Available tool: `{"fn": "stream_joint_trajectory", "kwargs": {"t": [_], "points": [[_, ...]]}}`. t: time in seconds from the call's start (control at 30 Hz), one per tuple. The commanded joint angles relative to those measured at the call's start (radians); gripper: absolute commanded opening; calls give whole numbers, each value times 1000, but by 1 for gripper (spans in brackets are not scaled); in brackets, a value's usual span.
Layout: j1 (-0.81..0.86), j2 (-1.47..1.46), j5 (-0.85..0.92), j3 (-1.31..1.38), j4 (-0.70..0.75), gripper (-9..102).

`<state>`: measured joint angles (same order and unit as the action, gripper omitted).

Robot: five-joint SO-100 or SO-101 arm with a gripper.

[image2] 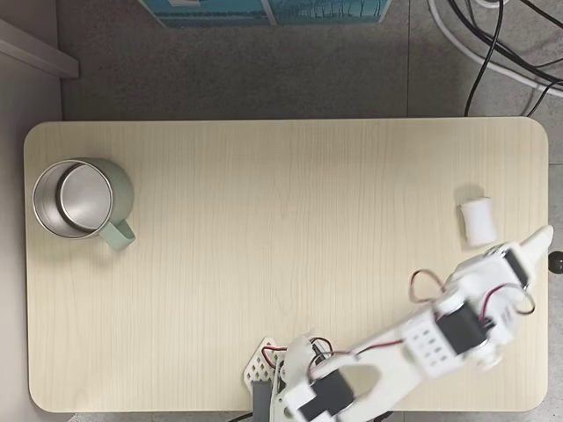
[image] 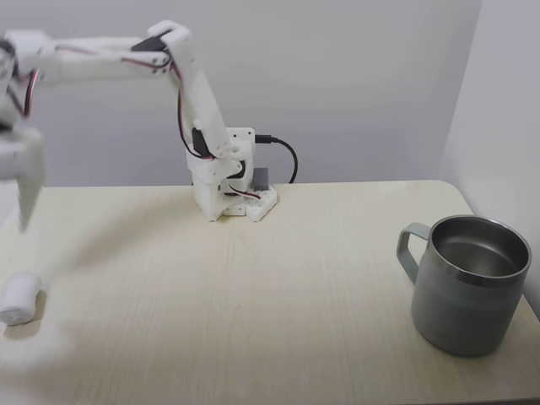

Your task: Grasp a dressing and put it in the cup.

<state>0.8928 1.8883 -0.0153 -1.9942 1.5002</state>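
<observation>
The dressing is a small white soft roll lying on the wooden table, near the left edge in the front fixed view and near the right edge in the top fixed view. My white gripper hangs in the air above and a little behind it, motion-blurred, tapering to a single point, apart from the roll and holding nothing. The cup, a grey-green metal mug with a shiny steel inside and a squared handle, stands upright at the opposite end of the table.
The arm's base is fixed at the table's back edge, with a black cable behind it. Wide bare tabletop lies between the roll and the mug. More cables run across the floor beyond the table.
</observation>
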Motion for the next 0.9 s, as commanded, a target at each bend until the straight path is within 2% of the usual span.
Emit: {"fn": "stream_joint_trajectory", "kwargs": {"t": [0.0, 0.33, 0.63, 0.73, 0.87], "points": [[-40, 54, 18, -48, 14, 36], [-49, 296, 21, -132, 8, 36], [-44, 360, 23, -169, 12, 34], [-43, 402, 20, -202, 34, 27], [-40, 449, 25, -268, 78, 11]]}}
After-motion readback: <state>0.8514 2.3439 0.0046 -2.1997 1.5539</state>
